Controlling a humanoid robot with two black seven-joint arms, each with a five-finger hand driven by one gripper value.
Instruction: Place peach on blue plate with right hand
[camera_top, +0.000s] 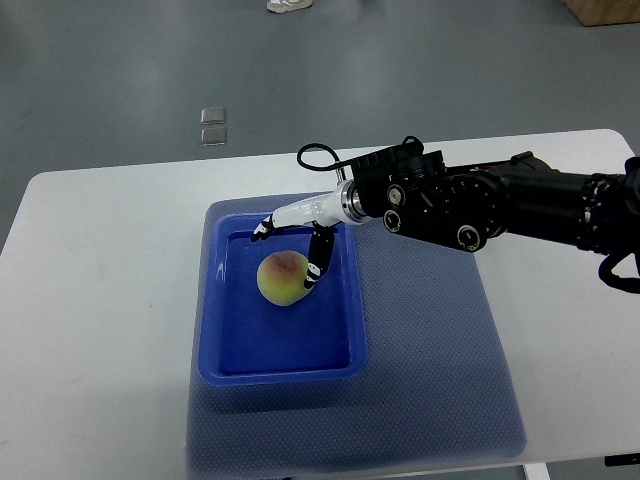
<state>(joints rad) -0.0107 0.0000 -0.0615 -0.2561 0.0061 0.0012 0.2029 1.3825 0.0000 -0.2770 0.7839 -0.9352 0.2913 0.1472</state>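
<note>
Blue plate (225, 350): we see a shallow blue tray on a grey mat (440, 380), set mid-worktop (100, 300) where the arm can reach.
Peach (282, 278): it rests inside the plate, toward the far side — already at its goal, we judge.
Right hand (300, 245): fingers spread over the peach, one finger (318, 262) touching its right side, no clamp — we read this as letting go.

The right arm (500, 205) is black and bulky with round silver screws; its robot hand (300, 235) is white with black joints, and a black cable loop (315, 157) is beside the wrist.
</note>
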